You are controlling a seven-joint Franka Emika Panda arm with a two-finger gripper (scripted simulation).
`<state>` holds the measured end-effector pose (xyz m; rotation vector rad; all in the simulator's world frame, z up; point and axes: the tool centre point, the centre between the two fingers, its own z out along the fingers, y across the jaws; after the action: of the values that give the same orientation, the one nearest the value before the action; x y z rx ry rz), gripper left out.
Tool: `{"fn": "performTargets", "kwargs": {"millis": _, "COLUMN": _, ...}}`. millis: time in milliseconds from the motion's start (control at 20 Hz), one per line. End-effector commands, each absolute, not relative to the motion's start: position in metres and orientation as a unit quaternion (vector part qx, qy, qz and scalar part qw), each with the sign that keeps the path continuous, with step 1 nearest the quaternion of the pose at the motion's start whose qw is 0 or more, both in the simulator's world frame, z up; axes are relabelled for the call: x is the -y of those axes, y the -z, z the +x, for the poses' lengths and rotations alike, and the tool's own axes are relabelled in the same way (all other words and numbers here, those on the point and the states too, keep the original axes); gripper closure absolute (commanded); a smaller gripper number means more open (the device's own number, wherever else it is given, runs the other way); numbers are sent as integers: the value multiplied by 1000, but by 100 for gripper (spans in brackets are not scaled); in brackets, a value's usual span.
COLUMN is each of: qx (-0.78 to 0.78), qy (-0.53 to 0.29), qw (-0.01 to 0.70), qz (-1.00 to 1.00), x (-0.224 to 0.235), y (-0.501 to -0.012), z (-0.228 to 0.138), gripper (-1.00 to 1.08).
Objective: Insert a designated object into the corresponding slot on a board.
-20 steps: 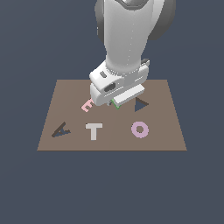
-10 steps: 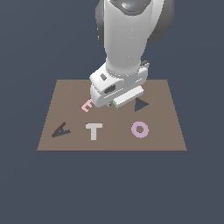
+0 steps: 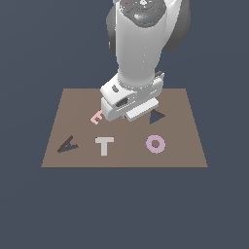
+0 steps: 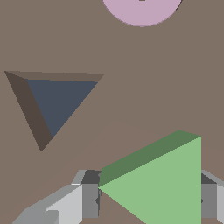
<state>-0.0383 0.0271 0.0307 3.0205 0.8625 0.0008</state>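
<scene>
The bright-green triangle (image 4: 162, 188) sits between my gripper (image 4: 148, 202) fingers; one grey finger (image 4: 89, 200) touches its tip and the other (image 4: 211, 200) its flat side. The gripper is shut on it. The slot (image 4: 59, 103), a dark slate triangular recess, lies on the brown board (image 4: 144, 78) a short way off to the side, apart from the green triangle. In the exterior view the white hand (image 3: 129, 103) hovers over the board (image 3: 182, 104) just at the exterior view's left of the slot (image 3: 155, 116), and it hides the green triangle.
On the board lie a pink letter E (image 3: 96, 117), a white letter T (image 3: 104, 145), an empty A-shaped recess and a lilac ring (image 3: 155, 144). The ring (image 4: 141, 11) lies beyond the slot in the wrist view.
The hand has hardly shifted. The small green patch that showed under the hand earlier is now hidden behind it.
</scene>
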Motion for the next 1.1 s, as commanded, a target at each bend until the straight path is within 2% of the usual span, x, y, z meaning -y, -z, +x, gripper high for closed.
{"fn": "performTargets", "kwargs": {"millis": 0, "qx": -275, "qy": 0, "qw": 0, "qz": 961, "x": -27, "y": -30, "z": -39, "gripper": 108}}
{"fn": "performTargets", "kwargs": {"millis": 550, "qx": -285, "qy": 0, "qw": 0, "qz": 959, "x": -28, "y": -31, "z": -38, "gripper": 108}}
{"fn": "performTargets", "kwargs": {"millis": 1050, "qx": -365, "qy": 0, "qw": 0, "qz": 931, "x": -34, "y": -32, "z": -31, "gripper": 108}}
